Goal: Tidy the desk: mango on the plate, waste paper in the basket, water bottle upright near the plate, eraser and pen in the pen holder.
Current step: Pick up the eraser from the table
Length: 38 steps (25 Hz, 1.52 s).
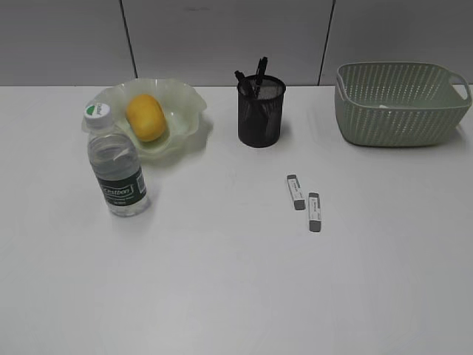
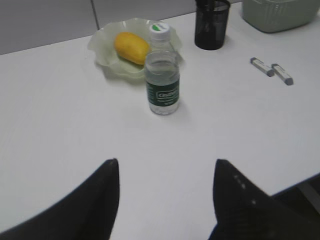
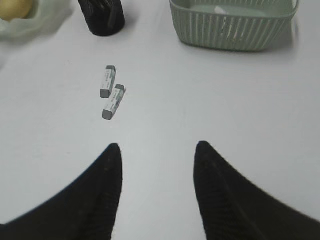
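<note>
The yellow mango (image 1: 145,117) lies in the wavy-rimmed pale green plate (image 1: 185,103) at the back left. The water bottle (image 1: 117,164) stands upright just in front of the plate. The black mesh pen holder (image 1: 260,111) holds dark pens (image 1: 259,72). Two grey-and-white erasers (image 1: 295,191) (image 1: 315,211) lie side by side on the table in front of the holder. The green woven basket (image 1: 399,103) stands at the back right; a bit of white paper (image 3: 220,9) shows inside it. My left gripper (image 2: 165,165) is open and empty, well in front of the bottle. My right gripper (image 3: 157,147) is open and empty, in front of the erasers. Neither gripper shows in the exterior view.
A grey panelled wall runs behind the white table (image 1: 222,281). The table's front right edge shows in the left wrist view (image 2: 300,182).
</note>
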### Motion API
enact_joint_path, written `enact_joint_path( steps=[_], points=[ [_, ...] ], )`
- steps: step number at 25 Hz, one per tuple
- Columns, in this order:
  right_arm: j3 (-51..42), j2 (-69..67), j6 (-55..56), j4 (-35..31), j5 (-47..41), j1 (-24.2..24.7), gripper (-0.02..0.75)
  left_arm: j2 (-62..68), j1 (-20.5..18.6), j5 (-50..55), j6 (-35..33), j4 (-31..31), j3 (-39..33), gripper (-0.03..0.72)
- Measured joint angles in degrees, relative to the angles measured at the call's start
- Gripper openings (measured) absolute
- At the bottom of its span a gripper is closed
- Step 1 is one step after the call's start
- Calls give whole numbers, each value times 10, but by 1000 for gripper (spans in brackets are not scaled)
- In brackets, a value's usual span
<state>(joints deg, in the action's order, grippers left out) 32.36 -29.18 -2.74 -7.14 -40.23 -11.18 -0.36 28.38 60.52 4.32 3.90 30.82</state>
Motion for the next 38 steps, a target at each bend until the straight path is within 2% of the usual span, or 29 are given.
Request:
enact_joint_path(
  steps=[3, 8, 13, 17, 24, 26, 28, 34, 38],
  points=[
    [46, -227, -1, -26, 57, 0, 382, 0, -59, -1, 0, -1, 0, 416],
    [199, -551, 0, -54, 65, -11, 382, 0, -126, -1, 0, -2, 0, 382],
    [343, -760, 66, -26, 22, -75, 381, 0, -132, -1, 0, -2, 0, 373],
    [403, -864, 144, 19, -12, -131, 381, 0, -132, -1, 0, -3, 0, 373],
    [424, -925, 167, 3, -20, -146, 370, 0, -132, -1, 0, -3, 0, 373],
    [426, -926, 172, 7, -20, -146, 298, 0, -132, -1, 0, -3, 0, 373],
    [426, -926, 180, 20, -20, -146, 155, 0, -132, -1, 0, -3, 0, 372],
    [425, -854, 185, 98, -23, -146, 166, 0, -132, -1, 0, -3, 0, 367],
    [445, -788, 164, 138, 47, -145, 166, 0, -132, -1, 0, -3, 0, 362]
  ],
)
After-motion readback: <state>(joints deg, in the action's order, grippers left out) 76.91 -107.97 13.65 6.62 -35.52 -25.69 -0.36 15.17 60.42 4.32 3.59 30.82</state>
